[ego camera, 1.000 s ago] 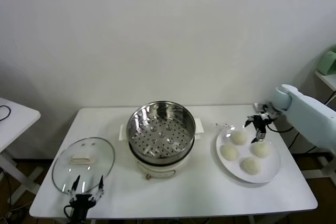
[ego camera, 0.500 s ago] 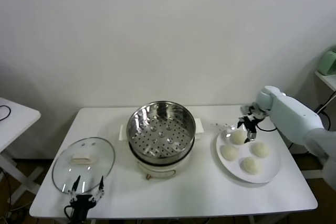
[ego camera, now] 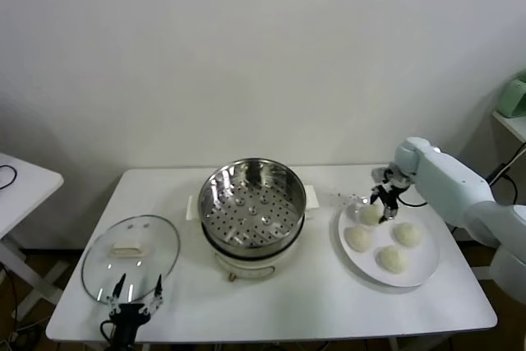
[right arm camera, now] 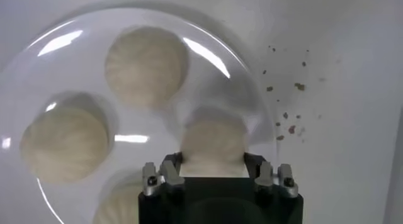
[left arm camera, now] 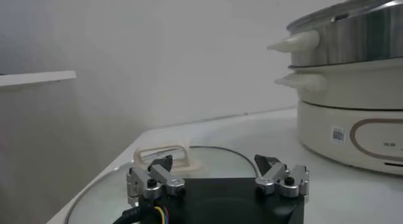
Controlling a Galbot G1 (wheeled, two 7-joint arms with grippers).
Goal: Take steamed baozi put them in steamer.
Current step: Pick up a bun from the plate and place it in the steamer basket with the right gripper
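Note:
Several steamed baozi lie on a white plate (ego camera: 428, 267) at the table's right. My right gripper (ego camera: 382, 200) is down on the far-left baozi (ego camera: 371, 214). In the right wrist view its fingers press both sides of that baozi (right arm camera: 213, 142), which still rests on the plate (right arm camera: 38, 61). Three other baozi (right arm camera: 146, 65) (right arm camera: 63, 143) (right arm camera: 119, 206) lie free around it. The steamer (ego camera: 252, 203), a shiny perforated basket on a white cooker base, stands empty at the table's middle. My left gripper (ego camera: 134, 302) hangs open at the front left edge.
The round glass lid (ego camera: 130, 256) with a white handle lies flat at the front left, right in front of my left gripper (left arm camera: 217, 175). The steamer (left arm camera: 352, 36) rises beside it. Crumbs (right arm camera: 286, 112) dot the table by the plate.
My right gripper has moved slightly left over the far-left baozi, lowered, and closed its fingers onto it. The left arm has not moved.

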